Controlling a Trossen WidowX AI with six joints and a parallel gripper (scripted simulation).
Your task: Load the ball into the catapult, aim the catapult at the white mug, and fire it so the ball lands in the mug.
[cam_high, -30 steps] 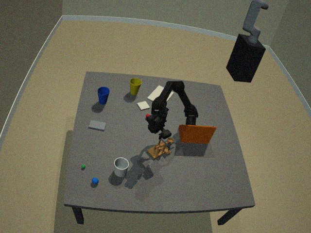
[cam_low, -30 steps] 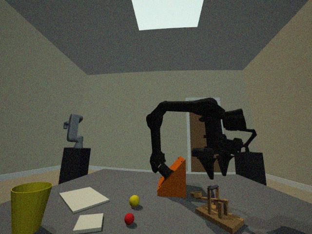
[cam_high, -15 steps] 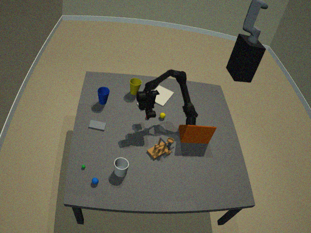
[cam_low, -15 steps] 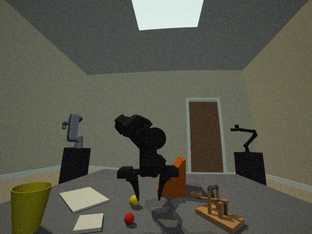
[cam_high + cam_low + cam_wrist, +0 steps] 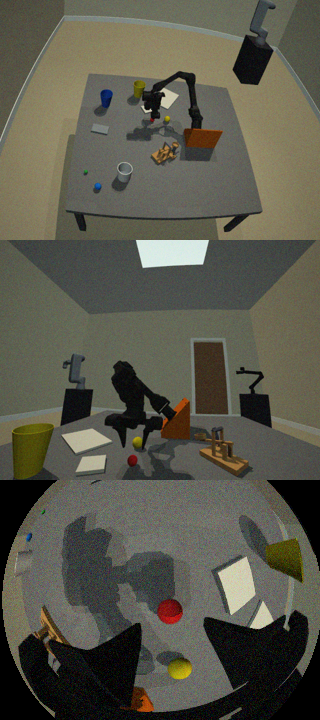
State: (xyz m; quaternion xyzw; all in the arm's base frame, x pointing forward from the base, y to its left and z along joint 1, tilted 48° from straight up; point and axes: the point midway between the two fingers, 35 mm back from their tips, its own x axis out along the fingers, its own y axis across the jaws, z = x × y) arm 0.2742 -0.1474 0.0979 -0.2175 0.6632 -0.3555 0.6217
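My gripper (image 5: 155,117) (image 5: 133,448) (image 5: 173,625) is open and empty, pointing down above the red ball (image 5: 151,120) (image 5: 132,460) (image 5: 170,611). In the wrist view the red ball shows between the fingertips, below them on the table. A yellow ball (image 5: 167,118) (image 5: 136,442) (image 5: 179,668) lies close by. The wooden catapult (image 5: 155,156) (image 5: 238,467) (image 5: 49,621) stands on the table with its cup empty, the cup end nearer the orange wedge. The white mug (image 5: 124,176) (image 5: 23,562) stands upright beyond the catapult's other end.
The orange wedge (image 5: 202,138) (image 5: 180,424) (image 5: 142,701) is at the arm's base. A yellow cup (image 5: 139,90) (image 5: 31,454) (image 5: 286,557), a blue cup (image 5: 105,99), two pale tiles, a grey block (image 5: 100,129), a green ball (image 5: 85,171) and a blue ball (image 5: 97,186) are also on the table.
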